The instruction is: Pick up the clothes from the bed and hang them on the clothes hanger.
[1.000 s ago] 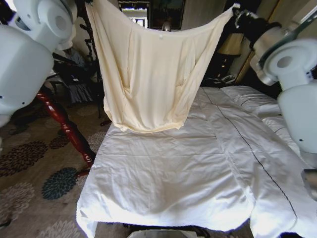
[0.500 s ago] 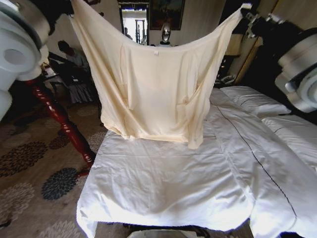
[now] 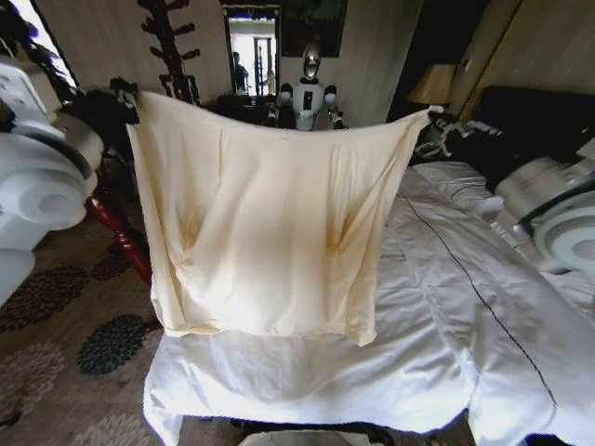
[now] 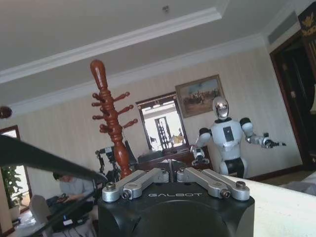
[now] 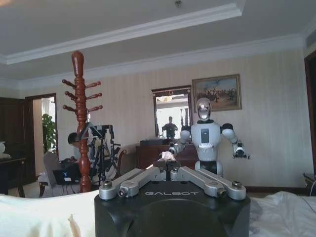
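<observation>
The clothes (image 3: 270,223), a pale cream-yellow garment, hang spread wide above the near end of the bed (image 3: 446,307). My left gripper (image 3: 128,93) is shut on one top corner and my right gripper (image 3: 437,117) on the other. The hem hangs just over the white sheets. In the left wrist view the fingers (image 4: 148,177) meet, with cream fabric (image 4: 286,207) beside them. The right wrist view shows its fingers (image 5: 197,177) closed too, and fabric (image 5: 44,217) below. A thin black bar (image 4: 44,159) with a sharp corner passes close by; I cannot tell if it is the clothes hanger.
A reddish-brown wooden coat stand (image 3: 170,42) rises behind the left gripper, with another stand's post beside the bed. Another robot (image 3: 308,93) stands by a dresser and mirror at the far wall. Patterned carpet (image 3: 56,316) lies left of the bed, pillows (image 3: 465,186) and a dark headboard to the right.
Both arms have come down with the garment. It now hangs lower and nearer, spread wider, its hem over the near end of the bed. The bed has not shifted.
</observation>
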Tool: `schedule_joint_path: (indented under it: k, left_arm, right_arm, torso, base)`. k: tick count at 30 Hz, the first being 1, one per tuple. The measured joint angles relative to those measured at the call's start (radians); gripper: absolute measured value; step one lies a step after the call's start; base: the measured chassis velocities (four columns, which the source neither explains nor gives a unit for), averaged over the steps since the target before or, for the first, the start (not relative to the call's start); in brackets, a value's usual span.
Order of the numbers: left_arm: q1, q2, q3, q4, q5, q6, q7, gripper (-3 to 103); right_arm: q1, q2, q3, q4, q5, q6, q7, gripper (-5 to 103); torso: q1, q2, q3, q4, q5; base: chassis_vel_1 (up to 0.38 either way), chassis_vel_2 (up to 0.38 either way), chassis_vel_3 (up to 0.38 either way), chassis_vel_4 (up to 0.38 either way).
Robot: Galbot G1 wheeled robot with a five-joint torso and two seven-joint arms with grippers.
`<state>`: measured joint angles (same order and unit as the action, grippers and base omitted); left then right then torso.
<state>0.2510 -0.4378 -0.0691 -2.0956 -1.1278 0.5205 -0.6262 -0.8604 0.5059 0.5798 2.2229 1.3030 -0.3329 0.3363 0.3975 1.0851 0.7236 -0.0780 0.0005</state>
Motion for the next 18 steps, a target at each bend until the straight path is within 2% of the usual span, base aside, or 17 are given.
schedule_joint_path:
  k: [1,5,6,11,15,18]
  left_arm:
    - [0.000,0.000,0.000,0.000,0.000,0.000,0.000,2]
    - [0.078,-0.083,0.017,0.069,0.102,-0.009,0.005,2]
    - [0.078,-0.083,0.017,0.069,0.102,-0.009,0.005,2]
    - [0.061,-0.154,0.077,0.147,0.159,-0.018,0.013,2]
    - [0.070,-0.189,0.093,0.179,0.187,-0.021,0.012,2]
    - [0.130,-0.204,0.092,0.188,0.229,-0.027,0.025,2]
  right_arm:
    - [0.000,0.000,0.000,0.000,0.000,0.000,0.000,0]
    - [0.046,0.095,-0.131,-0.072,-0.107,0.015,-0.014,0]
    - [0.046,0.095,-0.131,-0.072,-0.107,0.015,-0.014,0]
    - [0.141,0.188,-0.251,-0.188,-0.196,0.035,-0.018,0]
    - [0.106,0.228,-0.266,-0.223,-0.248,0.047,-0.029,0]
    - [0.037,0.259,-0.266,-0.242,-0.295,0.056,-0.047,0]
  torso:
    - [0.000,0.000,0.000,0.0000,0.0000]
    - [0.000,0.000,0.000,-0.0001,-0.0004]
    - [0.000,0.000,0.000,-0.0001,-0.0004]
    - [0.000,0.000,0.000,0.0005,-0.0003]
    - [0.000,0.000,0.000,-0.0003,-0.0002]
    - [0.000,0.000,0.000,-0.0003,-0.0002]
  base:
    - [0.000,0.000,0.000,0.000]
    - [0.000,0.000,0.000,0.000]
    - [0.000,0.000,0.000,0.000]
    - [0.000,0.000,0.000,0.000]
    - [0.000,0.000,0.000,0.000]
    - [0.000,0.000,0.000,0.000]
